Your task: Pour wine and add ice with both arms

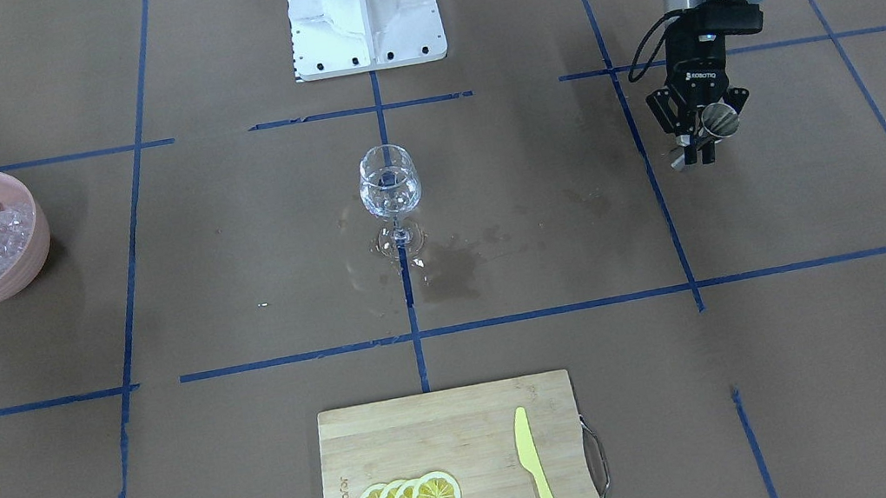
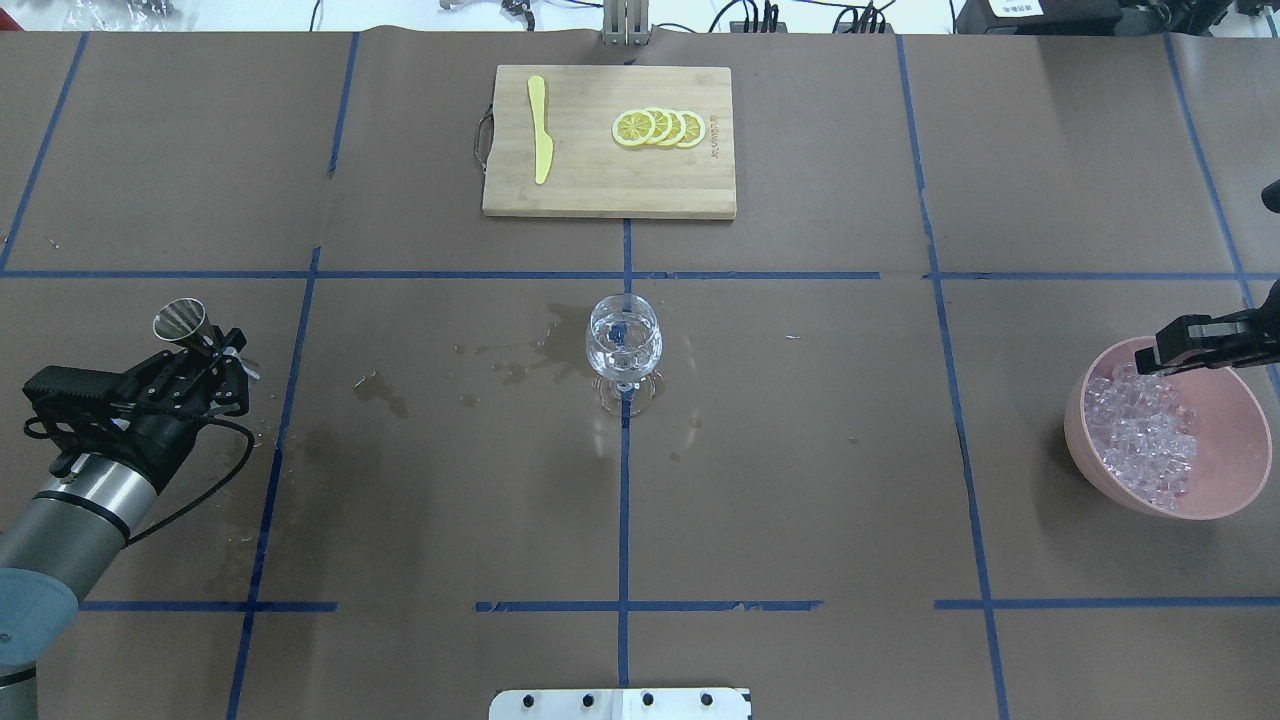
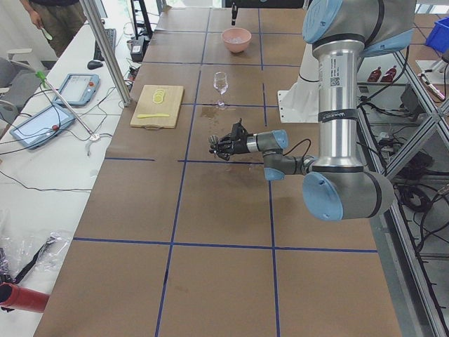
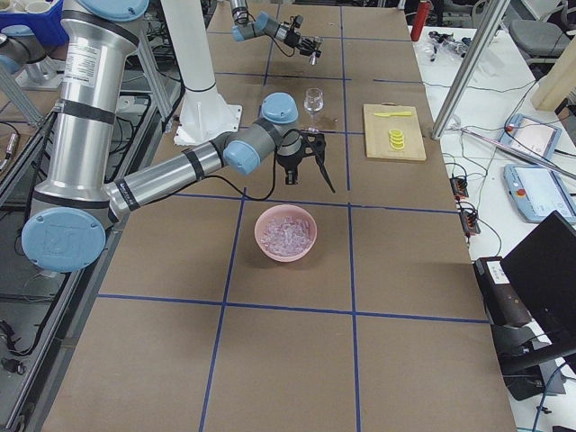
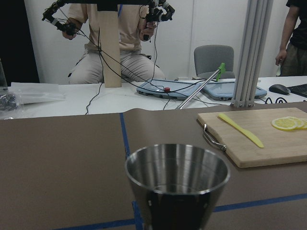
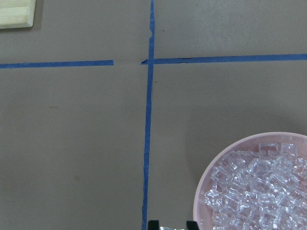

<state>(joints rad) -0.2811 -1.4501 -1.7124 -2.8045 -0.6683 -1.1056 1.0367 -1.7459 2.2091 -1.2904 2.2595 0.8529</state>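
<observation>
A clear stemmed wine glass [image 2: 624, 345] stands at the table's middle, also in the front view [image 1: 390, 187]. My left gripper [image 2: 215, 360] is shut on a steel jigger [image 2: 180, 320] at the table's left, well away from the glass; the jigger shows at the bottom middle of the left wrist view [image 5: 177, 187]. My right gripper [image 2: 1152, 358] hovers over the near-left rim of a pink bowl [image 2: 1240, 480] heaped with ice [image 2: 1145, 435]. Its fingertips [image 6: 153, 224] show a small gap, with something held. The ice also shows in the right wrist view [image 6: 259, 191].
A bamboo cutting board [image 2: 600, 190] at the far side carries lemon slices [image 2: 660, 128] and a yellow knife [image 2: 541, 130]. Wet stains [image 2: 500, 365] lie on the brown paper left of the glass. The white base block [image 1: 363, 6] stands at the robot's side.
</observation>
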